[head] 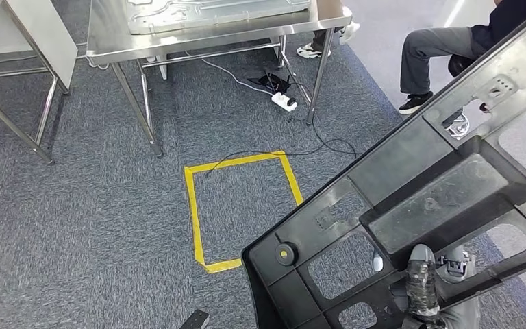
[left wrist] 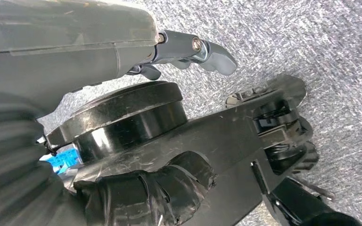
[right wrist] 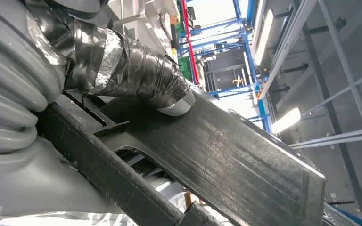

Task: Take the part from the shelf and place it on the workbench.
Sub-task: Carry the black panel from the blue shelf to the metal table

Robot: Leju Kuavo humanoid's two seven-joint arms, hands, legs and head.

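The right robot hand [head: 424, 281] grips the black part [head: 411, 205] at its lower edge, close to the robot's body. Its tape-wrapped thumb [right wrist: 132, 70] presses flat on the part's upper face, while the grey ribbed wrist cover sits just behind it. The left robot hand [left wrist: 122, 56] hangs low beside the part (well away from its gripped edge), holding nothing, with its grey fingers [left wrist: 212, 56] slightly curled and apart above the carpet.

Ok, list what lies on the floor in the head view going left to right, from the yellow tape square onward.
Yellow tape square → white power strip → steel table leg → seated person's black shoe. The large black plastic part, held by the right hand, covers the lower right.
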